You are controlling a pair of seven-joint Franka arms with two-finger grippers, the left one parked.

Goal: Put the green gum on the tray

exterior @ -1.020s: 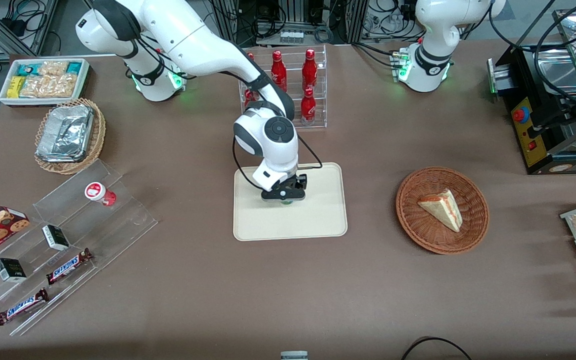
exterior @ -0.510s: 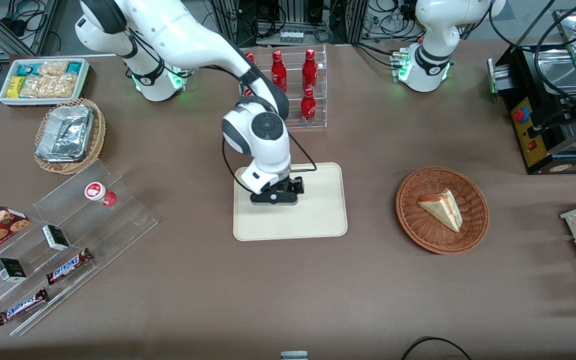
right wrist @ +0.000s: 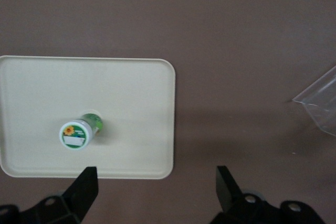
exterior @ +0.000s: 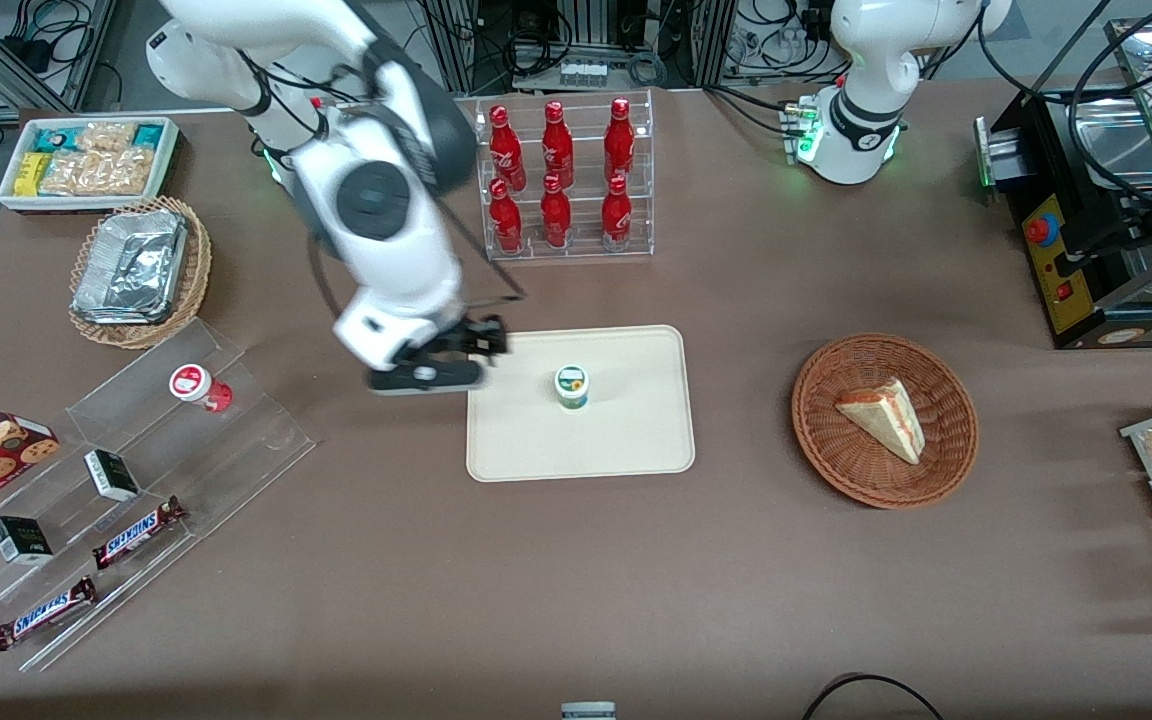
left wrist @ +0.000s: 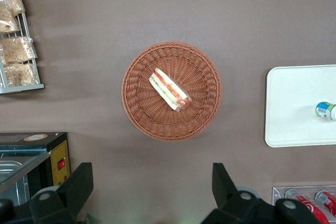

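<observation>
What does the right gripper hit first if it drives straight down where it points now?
Probably bare table beside the tray. The open gripper hangs above the table just off the tray's edge, and the green gum stands clear of it. Depth is unclear.

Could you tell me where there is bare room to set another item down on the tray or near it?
The tray is bare all around the upright green gum, most widely on its side nearer the front camera. Bare tabletop lies between the tray and the wicker basket. Crowded: the bottle rack, and the tray's edge toward the working arm, where the open gripper hangs.
</observation>
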